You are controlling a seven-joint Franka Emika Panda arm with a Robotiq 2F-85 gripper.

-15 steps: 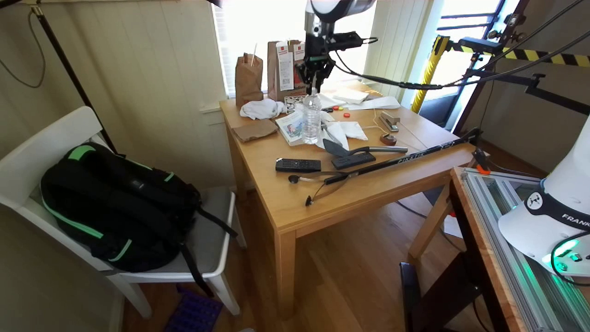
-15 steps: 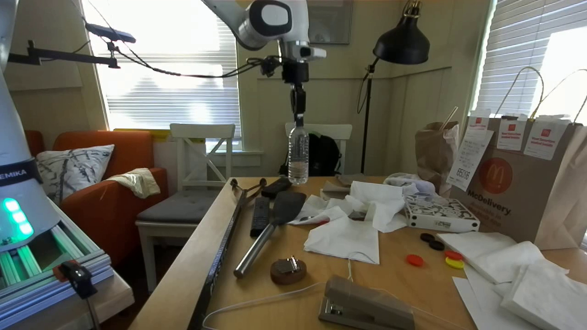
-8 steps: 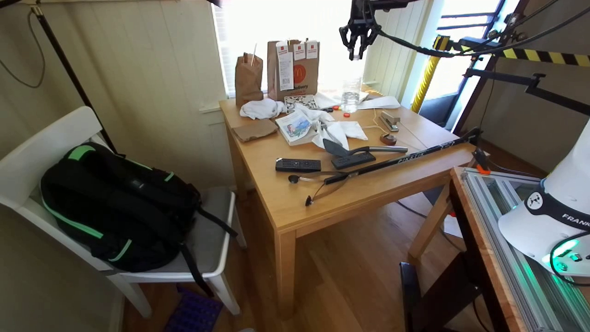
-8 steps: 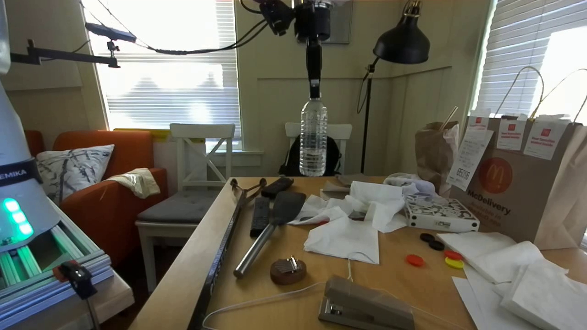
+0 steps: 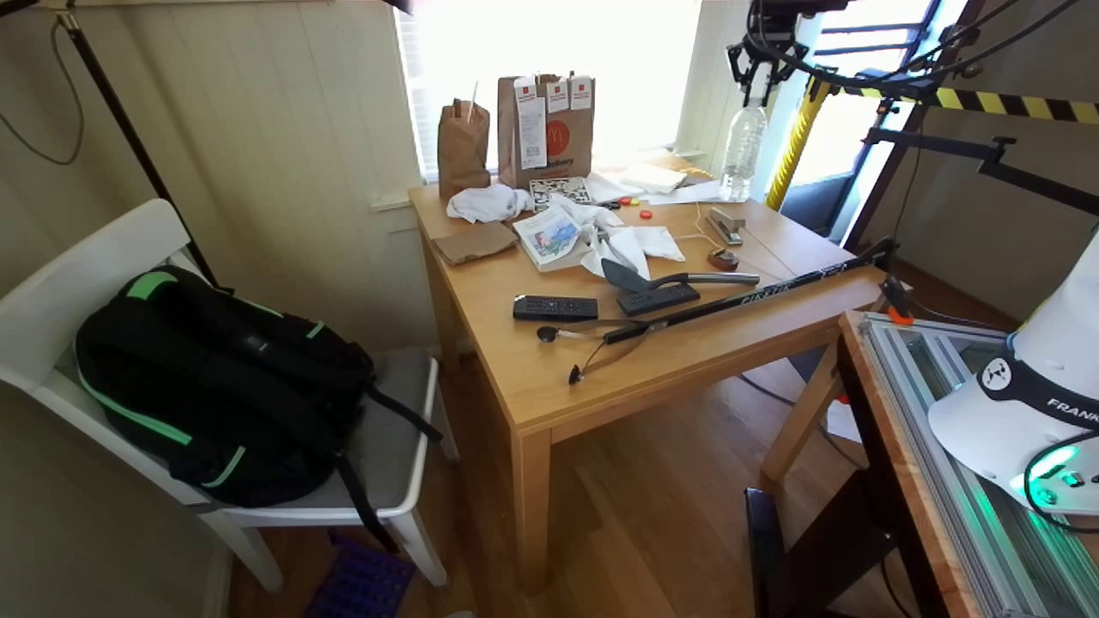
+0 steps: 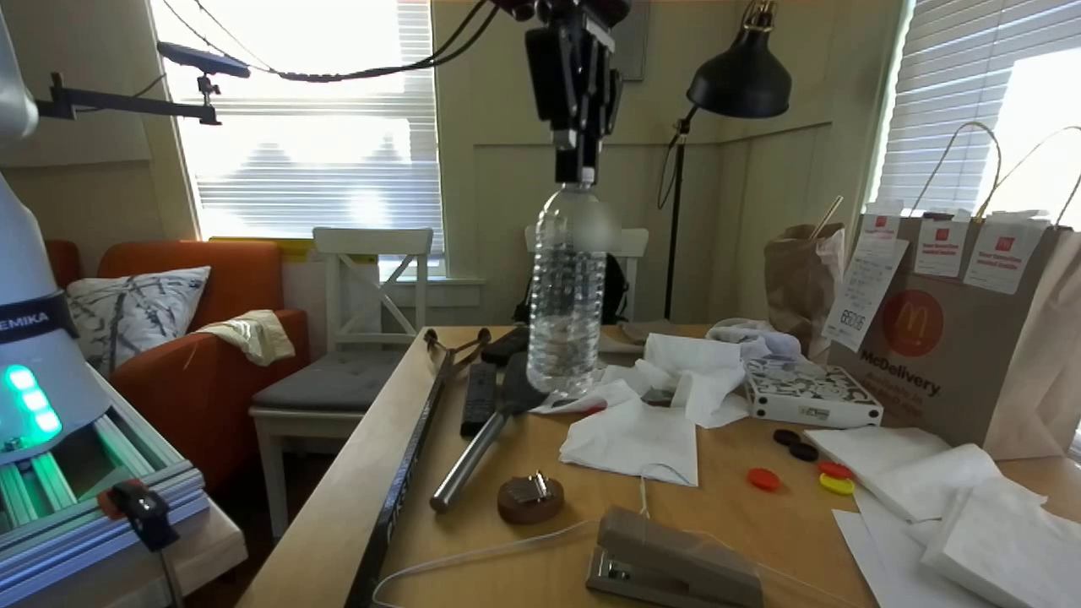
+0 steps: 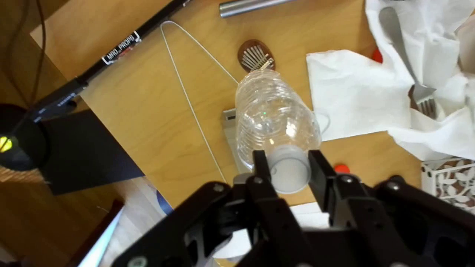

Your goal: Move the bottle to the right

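The gripper [image 7: 288, 166] pinches the bottle [image 6: 564, 295] by its cap [image 7: 291, 176]. The bottle hangs below the fingers [image 7: 261, 163], tilted slightly.

The arm [image 6: 13, 101] is seen only in part. Its base [image 5: 992, 433] is white and carries shining green lights [image 6: 32, 400]. In both exterior views the fingers [image 6: 566, 165] point downward; in the wrist view they stand close to each other, almost parallel, holding from two opposite sides.

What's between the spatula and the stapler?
A round brown object with metal tines lies between the spatula and the stapler in both exterior views; a thin white cord crosses there too.
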